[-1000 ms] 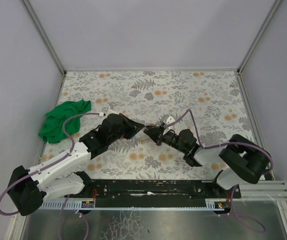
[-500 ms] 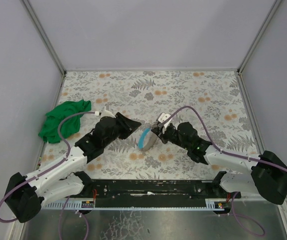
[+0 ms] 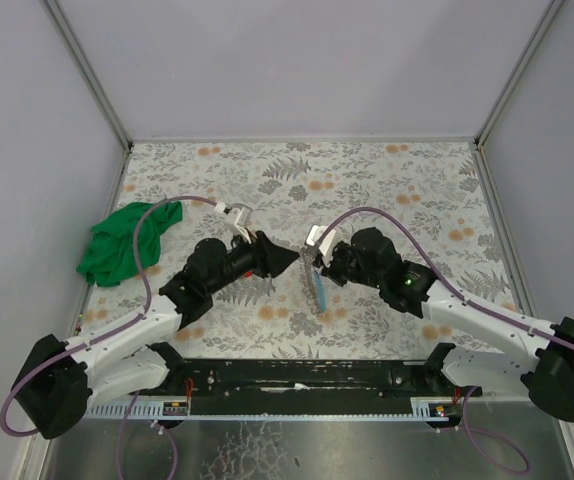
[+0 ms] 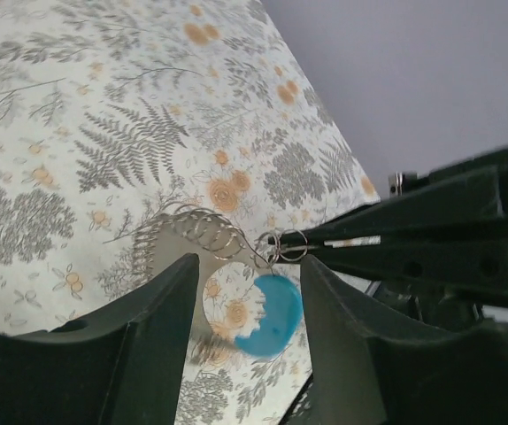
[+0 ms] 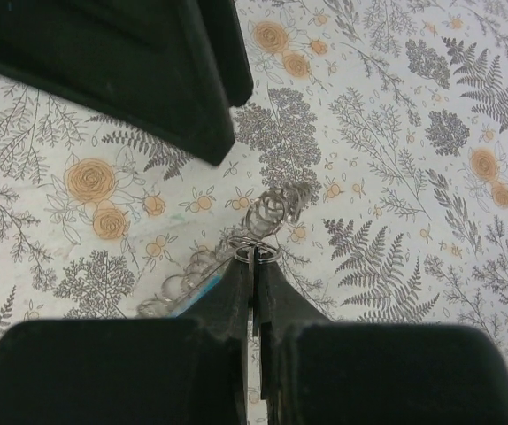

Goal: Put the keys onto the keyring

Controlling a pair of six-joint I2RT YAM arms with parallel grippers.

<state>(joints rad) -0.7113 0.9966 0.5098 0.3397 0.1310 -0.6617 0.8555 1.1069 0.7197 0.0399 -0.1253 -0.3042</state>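
Note:
The keyring point(image 3: 317, 292) dangles above the table from my right gripper point(image 3: 316, 262), which is shut on small metal rings and a thin metal strip at its top. In the right wrist view the shut gripper point(image 5: 256, 264) pinches those rings point(image 5: 256, 250), and a blue edge of the keyring point(image 5: 203, 285) shows beside it. My left gripper point(image 3: 285, 262) faces it from the left. In the left wrist view its open jaws point(image 4: 250, 263) frame the blue arc point(image 4: 272, 314) and a wire coil point(image 4: 203, 230) without touching them. I can make out no tagged keys.
A green cloth point(image 3: 127, 240) lies bunched at the left edge of the floral table top point(image 3: 387, 190). Grey walls close the table in on three sides. Purple cables point(image 3: 367, 215) arch over both arms.
Both arms have lifted and drawn slightly apart. The left gripper has opened and let go, and the keyring now hangs from the right gripper alone.

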